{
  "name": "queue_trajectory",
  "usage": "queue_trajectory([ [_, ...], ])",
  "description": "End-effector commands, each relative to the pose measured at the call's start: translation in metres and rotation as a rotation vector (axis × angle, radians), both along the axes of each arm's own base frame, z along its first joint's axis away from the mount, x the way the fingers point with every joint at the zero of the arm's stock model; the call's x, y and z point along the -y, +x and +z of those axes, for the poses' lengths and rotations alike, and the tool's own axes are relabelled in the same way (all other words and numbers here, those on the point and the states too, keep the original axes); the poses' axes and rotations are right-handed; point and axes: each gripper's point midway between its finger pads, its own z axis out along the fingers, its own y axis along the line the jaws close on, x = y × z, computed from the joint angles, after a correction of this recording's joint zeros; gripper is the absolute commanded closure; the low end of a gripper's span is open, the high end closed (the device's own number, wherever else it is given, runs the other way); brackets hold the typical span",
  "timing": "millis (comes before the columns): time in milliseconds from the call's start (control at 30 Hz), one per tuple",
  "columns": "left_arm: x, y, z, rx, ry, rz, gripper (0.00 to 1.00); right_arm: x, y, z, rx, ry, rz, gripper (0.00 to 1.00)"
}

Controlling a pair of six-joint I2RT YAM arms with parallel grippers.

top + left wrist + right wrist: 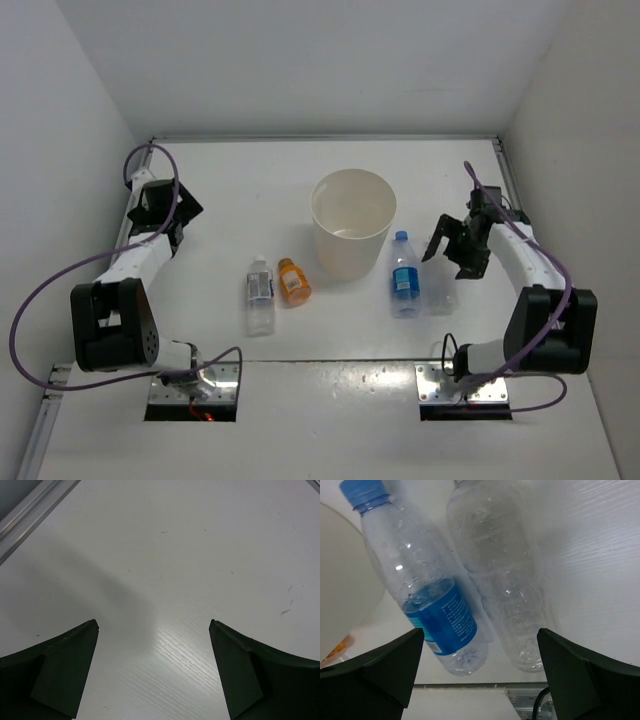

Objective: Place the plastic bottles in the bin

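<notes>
Bin (350,255): round cream-white bucket, tapered, upright, mouth open.

Blue-label bottle (404,278): clear w/ blue cap, lying flat just R of bin, cap pointing away from the arm bases.

Plain clear bottle (441,290): lying alongside the blue-label one on its far side from bin, roughly parallel, close or touching, can't tell which.

Orange bottle (294,281): short, lying just L of bin, near its base.

White-label bottle (260,295): small, clear, lying further L of bin, right beside the orange one.
</notes>
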Motion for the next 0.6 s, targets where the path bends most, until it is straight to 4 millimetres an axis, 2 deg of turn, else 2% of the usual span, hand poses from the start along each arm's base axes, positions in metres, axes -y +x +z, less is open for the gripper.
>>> queue_trajectory([
  [0, 0.0, 0.006, 0.005, 0.026, 0.005, -0.024, 0.0, 0.013, 0.012, -0.005, 0.004, -0.066, -0.02, 0.04],
  [67, 0.001, 0.008, 0.007, 0.036, 0.001, -0.032, 0.0, 0.013, 0.013, -0.012, -0.025, -0.063, -0.019, 0.12],
  [233, 0.005, 0.009, 0.005, 0.036, 0.006, -0.072, 0.0, 0.018, 0.027, -0.028, -0.081, -0.091, -0.017, 0.15],
  [267, 0.005, 0.007, 0.001, 0.022, 0.014, -0.08, 0.0, 0.018, 0.027, -0.04, -0.125, -0.088, -0.015, 0.15],
  [333, 0.005, 0.006, 0.001, 0.022, 0.015, -0.08, 0.0, 0.019, 0.033, -0.045, -0.15, -0.091, 0.008, 0.17],
  [367, 0.005, 0.006, 0.001, 0.022, 0.015, -0.08, 0.0, 0.02, 0.031, -0.055, -0.191, -0.091, 0.028, 0.2],
  [467, 0.005, 0.01, 0.006, 0.036, 0.025, -0.084, 0.0, 0.025, 0.034, -0.061, -0.219, -0.093, 0.051, 0.27],
  [533, 0.005, 0.008, 0.002, 0.028, 0.023, -0.085, 0.0, 0.026, 0.033, -0.064, -0.231, -0.103, 0.05, 0.43],
  [567, 0.005, 0.008, 0.002, 0.028, 0.023, -0.085, 0.0, 0.027, 0.032, -0.067, -0.24, -0.103, 0.059, 0.47],
])
